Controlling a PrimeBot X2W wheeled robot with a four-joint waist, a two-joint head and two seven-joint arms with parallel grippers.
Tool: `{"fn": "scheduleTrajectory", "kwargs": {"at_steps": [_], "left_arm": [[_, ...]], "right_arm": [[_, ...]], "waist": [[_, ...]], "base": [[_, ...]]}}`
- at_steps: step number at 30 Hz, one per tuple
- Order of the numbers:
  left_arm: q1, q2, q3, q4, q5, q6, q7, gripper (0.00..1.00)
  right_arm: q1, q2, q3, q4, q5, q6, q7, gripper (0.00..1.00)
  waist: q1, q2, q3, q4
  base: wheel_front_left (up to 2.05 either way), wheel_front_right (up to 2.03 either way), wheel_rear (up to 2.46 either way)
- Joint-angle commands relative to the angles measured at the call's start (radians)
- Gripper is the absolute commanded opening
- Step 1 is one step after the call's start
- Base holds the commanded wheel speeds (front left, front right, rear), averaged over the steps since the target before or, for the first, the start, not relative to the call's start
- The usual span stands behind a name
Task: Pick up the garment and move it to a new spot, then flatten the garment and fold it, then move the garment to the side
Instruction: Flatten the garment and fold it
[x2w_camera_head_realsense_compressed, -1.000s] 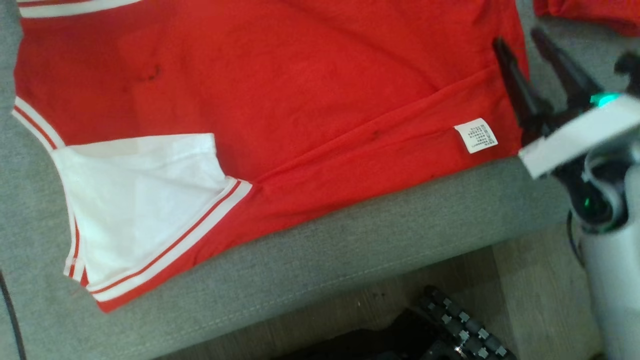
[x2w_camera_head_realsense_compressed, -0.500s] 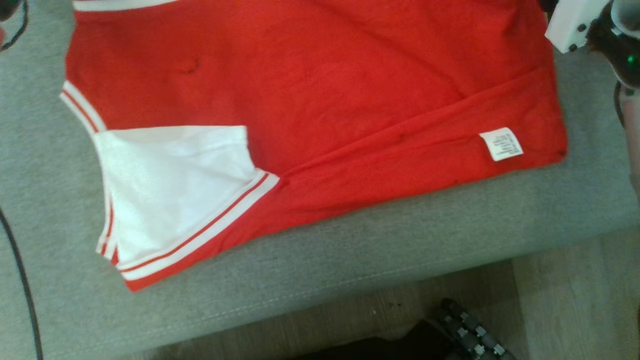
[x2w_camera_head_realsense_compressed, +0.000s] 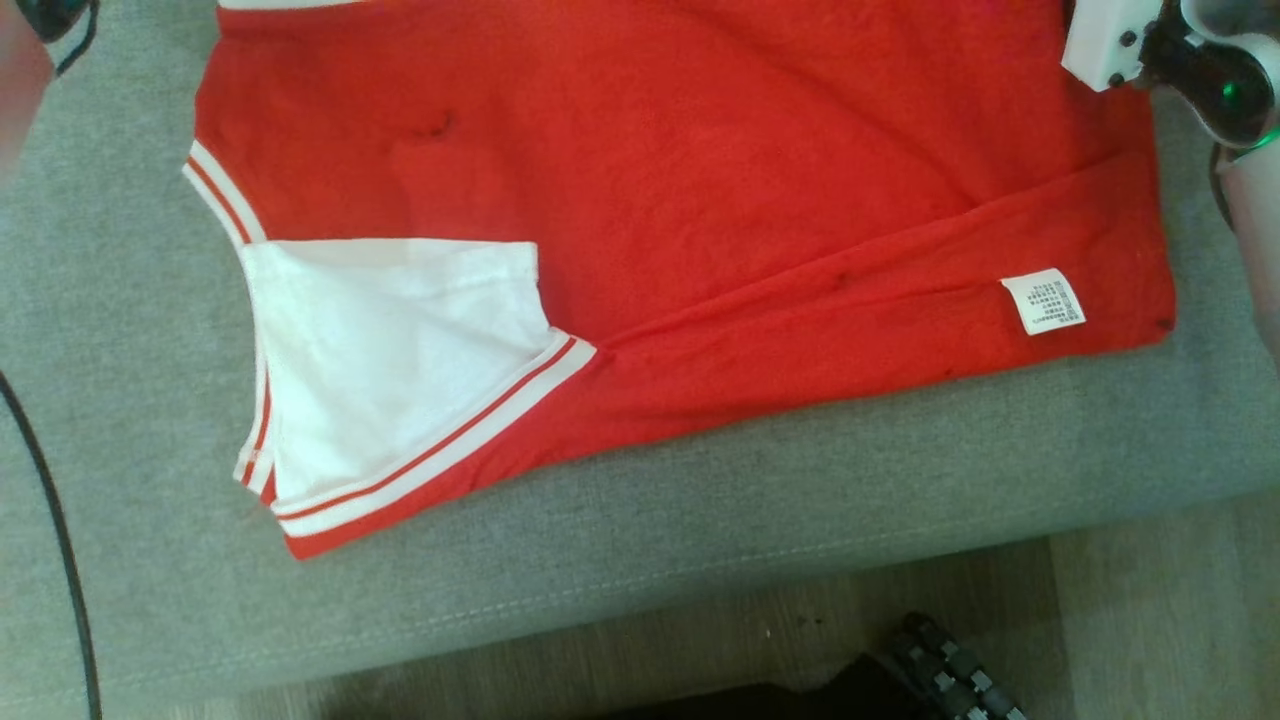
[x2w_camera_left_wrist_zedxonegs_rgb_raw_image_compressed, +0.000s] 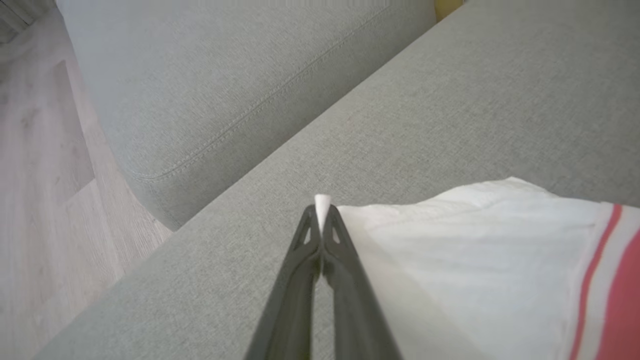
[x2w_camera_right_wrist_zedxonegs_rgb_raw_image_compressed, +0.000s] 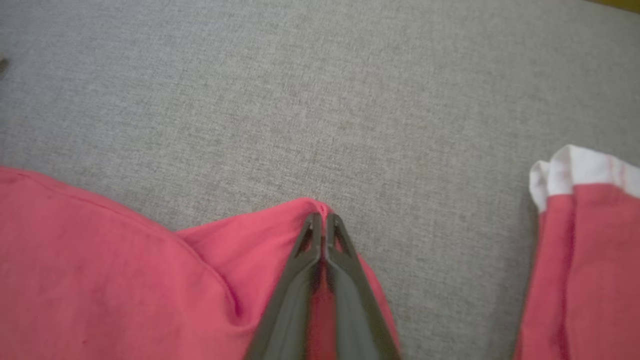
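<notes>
Grey woven fabric covers the sofa (x2w_camera_head_realsense_compressed: 700, 520), which carries everything, with a wood-pattern floor (x2w_camera_head_realsense_compressed: 1150, 620) in front of it. On the seat lies the garment (x2w_camera_head_realsense_compressed: 700, 200), a red shirt, spread mostly flat near the front edge of the seat, with one long crease running across its lower part. Its white sleeve (x2w_camera_head_realsense_compressed: 390, 360), with red and white striped trim, is folded on the red cloth at the left side. The left pincer (x2w_camera_left_wrist_zedxonegs_rgb_raw_image_compressed: 322, 210) is closed, and a small tip of white cloth from the garment stands out between its fingertips, low over the seat. The right pincer (x2w_camera_right_wrist_zedxonegs_rgb_raw_image_compressed: 324, 220) is closed too, pinching a raised fold of the red edge, with grey seat beyond it. A small white label (x2w_camera_head_realsense_compressed: 1043, 300) sits near the right front corner of the garment.
</notes>
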Motion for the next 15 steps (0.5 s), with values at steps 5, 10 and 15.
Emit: {"fn": "scheduleTrajectory", "kwargs": {"at_steps": [5,10,15], "left_arm": [[-0.086,0.044,0.03,0.008,-0.003,0.001,-0.086,0.0],[-0.106,0.042,0.044,0.037,0.002,0.002,-0.177,0.0],[-0.11,0.037,0.067,0.049,-0.008,0.003,-0.28,0.0]], "right_arm": [[-0.042,-0.021,-0.011,-0.004,0.047,0.005,-0.091,0.0],[-0.075,-0.027,-0.034,0.031,0.059,0.005,-0.211,0.0],[-0.094,-0.039,-0.043,0.052,0.084,0.005,-0.302,0.0]], "waist": [[0.0,0.0,-0.008,0.011],[0.0,0.0,-0.019,0.026],[0.0,0.0,-0.035,0.048]], "base": [[0.0,0.0,0.0],[0.0,0.0,0.0],[0.0,0.0,0.0]]}}
